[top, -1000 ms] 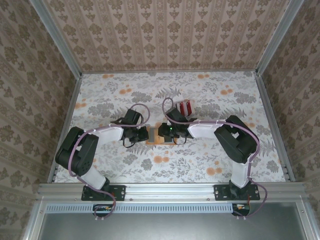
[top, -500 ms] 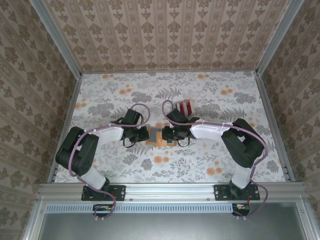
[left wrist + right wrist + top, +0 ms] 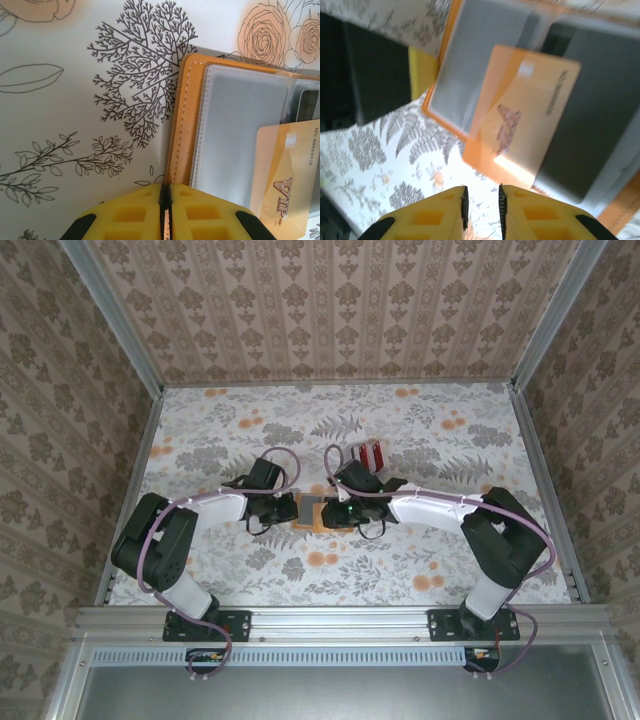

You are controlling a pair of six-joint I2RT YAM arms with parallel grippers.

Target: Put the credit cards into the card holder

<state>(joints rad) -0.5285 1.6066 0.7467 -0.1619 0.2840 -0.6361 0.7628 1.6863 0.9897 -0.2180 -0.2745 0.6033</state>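
**Square the gold card, then push it home**

On the flowered table point(image 3: 450, 570) the card holder point(image 3: 318, 525) lies open near the middle. The stack of red and white cards point(image 3: 372, 454) sits near it at 1 o'clock.

The left claw point(image 3: 165, 186) comes in from 9 o'clock and is closed tight on the holder's orange edge, pinning it down. The right claw point(image 3: 481, 192) reaches in from 3 o'clock. Its jaws stand a narrow slit apart with nothing between them, and its tips are just short of the gold card point(image 3: 520, 115).

That card lies slanted across the clear pocket point(image 3: 230, 130). I cannot tell whether its leading edge is already under the plastic.

The step in hand looks like sliding this card into the pocket. To do it well:

- The left pinch should hold firm so the holder does not skid toward 9 o'clock.
- The card likely needs turning until its long edges run parallel to the pocket's stitching, because a skewed corner may catch the seam or ride over the plastic.
- The push belongs low and flat on the trailing edge, gentle, and should end when the card sits flush.
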